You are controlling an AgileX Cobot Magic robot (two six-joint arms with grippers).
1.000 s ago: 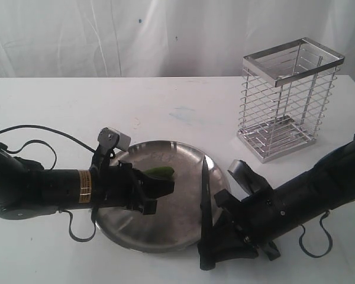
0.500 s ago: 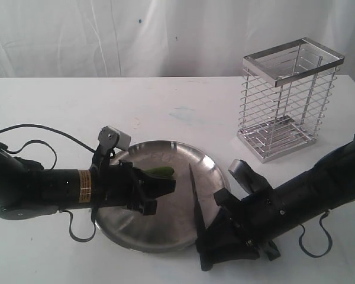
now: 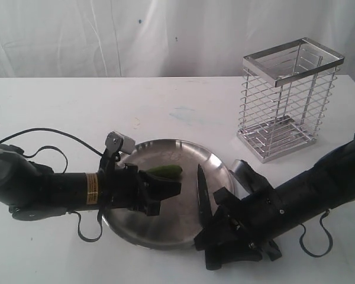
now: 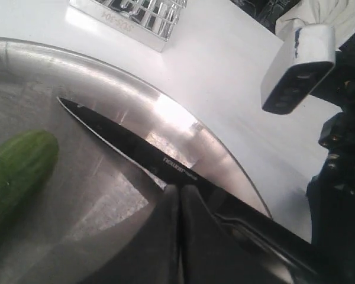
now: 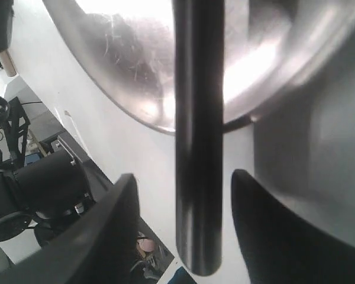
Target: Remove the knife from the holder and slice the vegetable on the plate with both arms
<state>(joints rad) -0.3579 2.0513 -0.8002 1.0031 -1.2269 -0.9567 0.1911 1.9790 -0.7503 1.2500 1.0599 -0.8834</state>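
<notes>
At the left, the left arm (image 3: 47, 189) lies low over the white tabletop (image 3: 77, 106) and reaches onto the plate (image 3: 165, 239). The left fingers (image 3: 157, 190) are clenched; the left wrist view shows them pressed together along a thin seam. The vegetable (image 3: 164, 171) lies on the plate just beside those fingers, on their far side. Whether it touches them I cannot tell. To its right, the knife (image 3: 202, 189) rests with its pointed blade on the plate. Its tip points toward the back, apart from the vegetable, and its handle runs out over the near rim. The right fingers (image 5: 106, 236) stand on either side of that handle, released. The right wrist view shows a gap on each side of it. The right arm (image 3: 319, 183) slants in from the right edge. Behind it, well apart from the plate, the holder (image 3: 290, 97) stands upright on the tabletop.
</notes>
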